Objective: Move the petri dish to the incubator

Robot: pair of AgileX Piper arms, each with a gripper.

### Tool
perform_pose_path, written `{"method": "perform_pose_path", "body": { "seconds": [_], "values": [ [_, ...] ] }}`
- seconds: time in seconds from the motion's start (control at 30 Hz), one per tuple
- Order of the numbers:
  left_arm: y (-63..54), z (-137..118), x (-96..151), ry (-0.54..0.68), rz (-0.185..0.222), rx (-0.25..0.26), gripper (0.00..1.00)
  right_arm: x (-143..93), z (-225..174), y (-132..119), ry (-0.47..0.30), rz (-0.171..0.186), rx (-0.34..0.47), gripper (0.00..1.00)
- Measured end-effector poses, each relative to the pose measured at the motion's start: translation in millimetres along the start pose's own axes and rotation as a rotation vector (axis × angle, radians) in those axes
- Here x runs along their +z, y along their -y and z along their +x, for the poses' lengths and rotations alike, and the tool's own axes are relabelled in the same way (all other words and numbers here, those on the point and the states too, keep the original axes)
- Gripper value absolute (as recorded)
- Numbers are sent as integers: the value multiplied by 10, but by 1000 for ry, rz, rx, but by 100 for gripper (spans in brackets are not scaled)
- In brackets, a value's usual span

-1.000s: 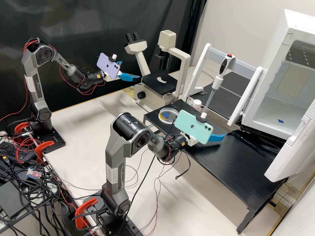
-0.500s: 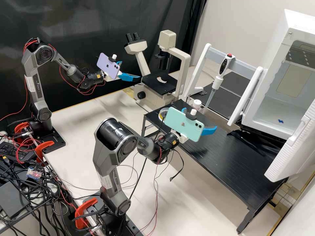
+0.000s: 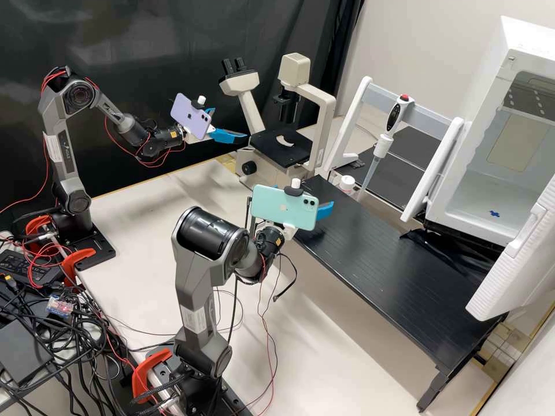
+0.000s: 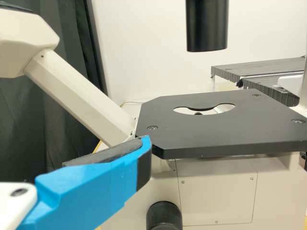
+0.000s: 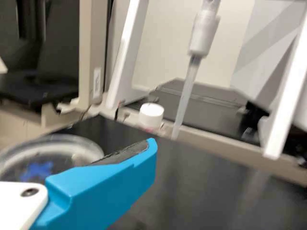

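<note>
In the high view, my left gripper [image 3: 231, 123] hangs before the microscope with its blue fingers apart. My right gripper [image 3: 325, 211] is over the left end of the black rack, its fingers spread and partly behind the mint phone. The left wrist view shows one finger of my left gripper [image 4: 143, 146] near the microscope stage. Beside a finger of my right gripper [image 5: 147, 155], the clear round petri dish [image 5: 76, 144], with a blue cross mark, lies on the rack, partly covered by that finger. The white incubator [image 3: 483, 198] stands with its door open, a blue mark on its floor.
The microscope [image 3: 281, 145] is behind the rack [image 3: 370, 260]. A pipette [image 3: 383, 141] hangs on a white stand beside a small white-capped bottle [image 3: 347, 184]. The incubator door [image 3: 517, 260] juts over the rack's right part.
My right gripper has moved left along the rack in the high view, and its phone now covers the spot where the dish showed. The left arm has stayed put.
</note>
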Motion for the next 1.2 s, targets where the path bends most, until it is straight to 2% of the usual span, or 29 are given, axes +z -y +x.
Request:
{"method": "perform_pose_path", "body": {
  "seconds": [0.13,0.27,0.3,0.47,0.63,1.2],
  "values": [
    [0,0,0,0,0,0,100,66,33,84,24,3,-28,100],
    [0,0,0,0,0,0,100,75,50,106,16,8,-15,100],
    [0,0,0,0,0,0,100,83,54,115,18,8,-18,0],
    [0,0,0,0,0,0,100,100,58,124,21,22,-23,0],
    [0,0,0,0,0,0,100,109,60,128,18,50,-31,0],
    [0,0,0,0,0,0,100,96,59,140,-3,39,-49,0]
  ]
}}
